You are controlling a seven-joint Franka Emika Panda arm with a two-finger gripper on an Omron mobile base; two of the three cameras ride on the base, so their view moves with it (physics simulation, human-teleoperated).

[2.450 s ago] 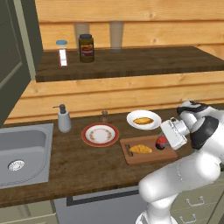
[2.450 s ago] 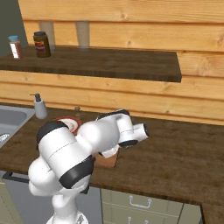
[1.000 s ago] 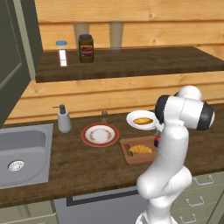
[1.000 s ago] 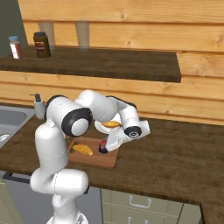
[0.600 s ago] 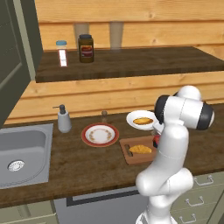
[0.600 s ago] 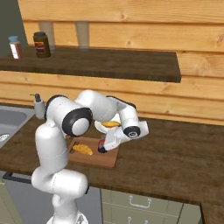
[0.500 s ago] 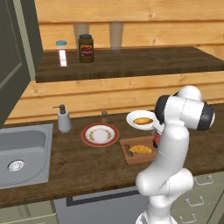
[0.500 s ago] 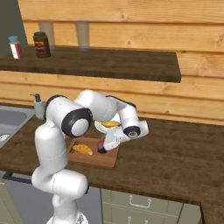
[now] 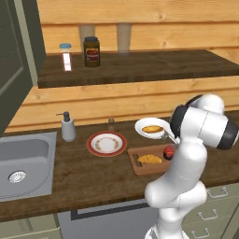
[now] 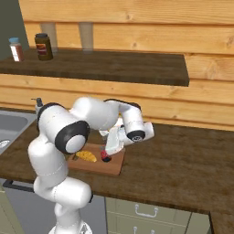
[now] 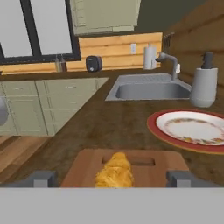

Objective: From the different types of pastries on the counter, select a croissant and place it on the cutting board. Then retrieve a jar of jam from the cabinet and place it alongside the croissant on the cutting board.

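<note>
**Croissant and jam jar on cutting board; gripper spread wide**

The croissant lies flat on the cutting board, toward the board's left half in the left base view. The jam jar, dark with a red top, stands on the right part of the same board, just beside the croissant and apart from it. In the right base view the jam jar sits directly below the gripper, near the board's right edge.

In the hand view the two fingertips stand far apart at the bottom corners, with the croissant and the cutting board visible between them. Nothing sits between the fingers; the gripper holds nothing.

A red-rimmed plate rests on the counter left of the board, and is bare. A white plate carrying a pastry sits behind the board. A soap dispenser stands near the sink. On the shelf stand a dark jar and a small bottle.
</note>
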